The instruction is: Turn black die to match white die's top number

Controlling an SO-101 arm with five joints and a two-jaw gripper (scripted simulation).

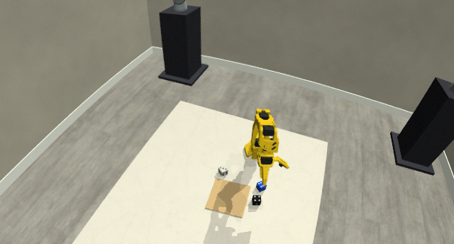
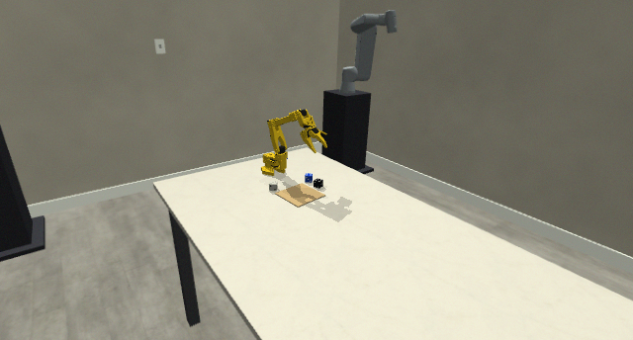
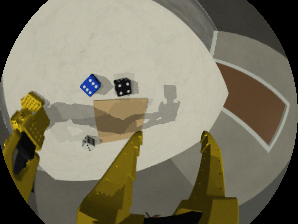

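The black die (image 1: 256,200) (image 2: 318,183) (image 3: 122,87) lies on the table just off the mat (image 1: 242,201) (image 2: 313,195) (image 3: 120,105), with four pips on top. The mat is tan and lies flat. The white die (image 1: 223,171) (image 2: 273,187) (image 3: 89,143) lies off an adjacent side of the mat; its top number is too small to read surely. The blue die (image 1: 261,186) (image 2: 309,178) (image 3: 90,85) lies beside the black die, not touching it. My gripper (image 1: 277,176) (image 2: 320,148) (image 3: 172,132) is open and empty, high above the table.
In the top view one finger overlaps the blue die's edge, but the exterior view shows the fingers well above it. The arm's base stands at the table's far end (image 2: 198,187). The arm's shadow crosses the mat. Dark pedestals (image 1: 181,45) (image 2: 346,127) stand beyond the table.
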